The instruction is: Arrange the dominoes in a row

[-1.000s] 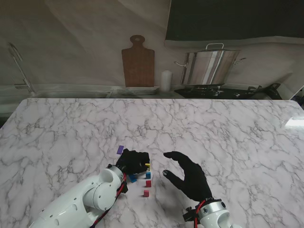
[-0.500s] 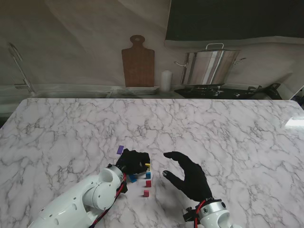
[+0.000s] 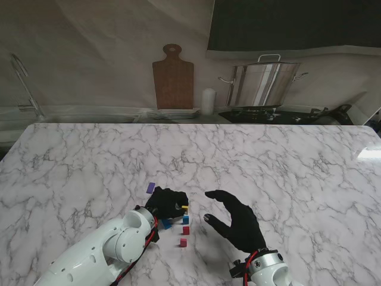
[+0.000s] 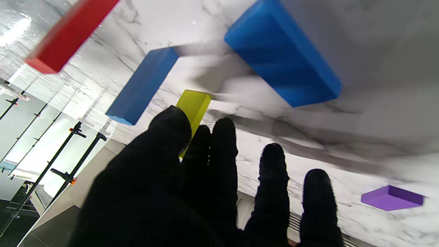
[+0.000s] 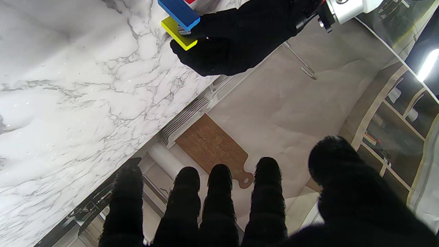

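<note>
A steel pot stands on the stove beyond the far edge of the desk; its lid is on, so what it holds cannot be seen. Left of it stand a white cylinder, a stack of plates and a wooden cutting board leaning upright against the wall. The desk is white marble with grey veins.

The dominoes sit near me, left of centre. The left robot hand pinches a yellow domino between thumb and fingers (its far end looks to touch the desk, though this is hard to tell). Just beside it stands a blue domino, then a red domino and another red one, lined up toward me with small gaps. A second blue domino lies beside the left wrist, and a purple domino lies apart, farther from me.

The right robot hand hovers to the right of the row, fingers spread and curved, holding nothing
</note>
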Tool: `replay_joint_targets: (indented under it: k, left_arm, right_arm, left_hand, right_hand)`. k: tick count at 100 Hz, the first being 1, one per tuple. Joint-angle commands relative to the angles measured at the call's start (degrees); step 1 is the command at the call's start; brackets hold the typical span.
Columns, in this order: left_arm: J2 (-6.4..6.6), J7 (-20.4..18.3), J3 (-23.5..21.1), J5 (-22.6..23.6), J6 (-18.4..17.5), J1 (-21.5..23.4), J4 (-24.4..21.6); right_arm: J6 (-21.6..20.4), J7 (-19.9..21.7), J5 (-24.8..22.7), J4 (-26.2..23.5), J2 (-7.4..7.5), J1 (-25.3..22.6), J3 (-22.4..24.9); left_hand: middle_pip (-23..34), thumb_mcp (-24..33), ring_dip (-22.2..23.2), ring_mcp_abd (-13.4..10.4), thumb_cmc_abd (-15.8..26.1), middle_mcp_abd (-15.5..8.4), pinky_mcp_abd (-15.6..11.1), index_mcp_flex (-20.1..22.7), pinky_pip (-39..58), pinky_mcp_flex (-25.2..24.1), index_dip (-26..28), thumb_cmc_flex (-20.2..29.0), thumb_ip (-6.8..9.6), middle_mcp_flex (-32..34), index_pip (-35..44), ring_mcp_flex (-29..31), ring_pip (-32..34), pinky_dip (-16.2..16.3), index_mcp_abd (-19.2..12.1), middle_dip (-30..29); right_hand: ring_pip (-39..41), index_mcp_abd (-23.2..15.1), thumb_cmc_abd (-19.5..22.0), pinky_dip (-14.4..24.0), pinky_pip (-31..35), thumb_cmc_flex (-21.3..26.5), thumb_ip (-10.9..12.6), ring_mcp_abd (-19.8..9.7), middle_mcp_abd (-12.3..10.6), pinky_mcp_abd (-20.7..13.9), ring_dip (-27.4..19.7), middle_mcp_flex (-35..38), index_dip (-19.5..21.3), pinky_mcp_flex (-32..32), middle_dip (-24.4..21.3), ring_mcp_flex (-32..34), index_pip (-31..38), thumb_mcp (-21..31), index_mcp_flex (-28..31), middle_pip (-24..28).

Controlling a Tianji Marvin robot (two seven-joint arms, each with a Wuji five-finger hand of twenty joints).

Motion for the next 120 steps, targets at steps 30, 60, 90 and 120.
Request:
replay_joint_targets:
  k: [30, 60, 90, 120]
  left_arm:
    - [0.40, -2.05, 0.11, 0.39, -0.45, -0.06, -0.15]
    - [0.69, -2.86, -0.02, 0.89, -0.68, 0.04, -0.39]
    - [0.97, -3.65, -0.31, 1.27, -0.97, 0.28, -0.70]
    - [1.30, -4.53, -0.90, 1.82, -1.04, 0.84, -1.35]
  right_arm:
    - [0.37, 0.07, -0.15, -0.13, 0.01, -0.26, -0.10]
    - [0.33, 0.05, -0.16, -0.09, 0.01, -0.26, -0.09]
    - [0.40, 0.04, -0.22, -0.09, 0.01, -0.26, -0.15]
    - [0.37, 0.12, -0.23, -0.06, 0.04, -0.24, -0.22]
  left_hand:
    - [0.35, 2.87, -0.78, 1.37, 0.29, 1.67, -0.21, 0.06, -1.25, -1.56, -0.09, -0.95, 1.03, -2.45, -3.22, -1.75, -0.73, 1.41, 1.85, -2.33]
    - [-0.12, 4.21, -1.00, 1.40, 0.47, 1.76, -0.23, -0.39, -1.85, -1.91, 0.07, -2.02, 1.05, -3.60, -4.69, -2.34, -1.29, 1.40, 2.09, -2.58]
    - [-0.42, 5.52, -1.11, 1.45, 0.68, 1.94, -0.19, -0.53, -2.39, -2.28, 0.32, -3.11, 1.11, -4.33, -6.03, -2.85, -1.64, 1.49, 2.41, -2.67]
    - [-0.62, 6.15, -1.15, 1.56, 0.50, 2.20, -0.26, -0.34, -2.74, -2.42, 0.77, -3.32, 0.95, -4.59, -6.53, -3.14, -1.86, 1.68, 2.38, -2.72]
  right_hand:
    - [1.12, -0.81, -0.71, 0.59, 0.89, -0.91, 0.65, 0.34, -0.16, 0.29, 0.80, 0.46, 0.25, 0.11, 0.35, 1.18, 0.34, 1.24, -0.07, 0.82]
    - [1.12, -0.80, -0.77, 0.57, 0.88, -0.88, 0.65, 0.39, -0.10, 0.22, 0.82, 0.44, 0.27, 0.10, 0.36, 1.20, 0.39, 1.34, -0.01, 0.83]
    - [1.11, -0.88, -0.83, 0.57, 0.89, -0.85, 0.63, 0.36, -0.09, 0.24, 0.82, 0.47, 0.26, 0.12, 0.37, 1.19, 0.38, 1.40, -0.06, 0.87]
    - [1.13, -0.85, -0.88, 0.58, 0.91, -0.85, 0.62, 0.38, -0.13, 0.26, 0.83, 0.41, 0.26, 0.11, 0.36, 1.21, 0.39, 1.46, -0.06, 0.84]
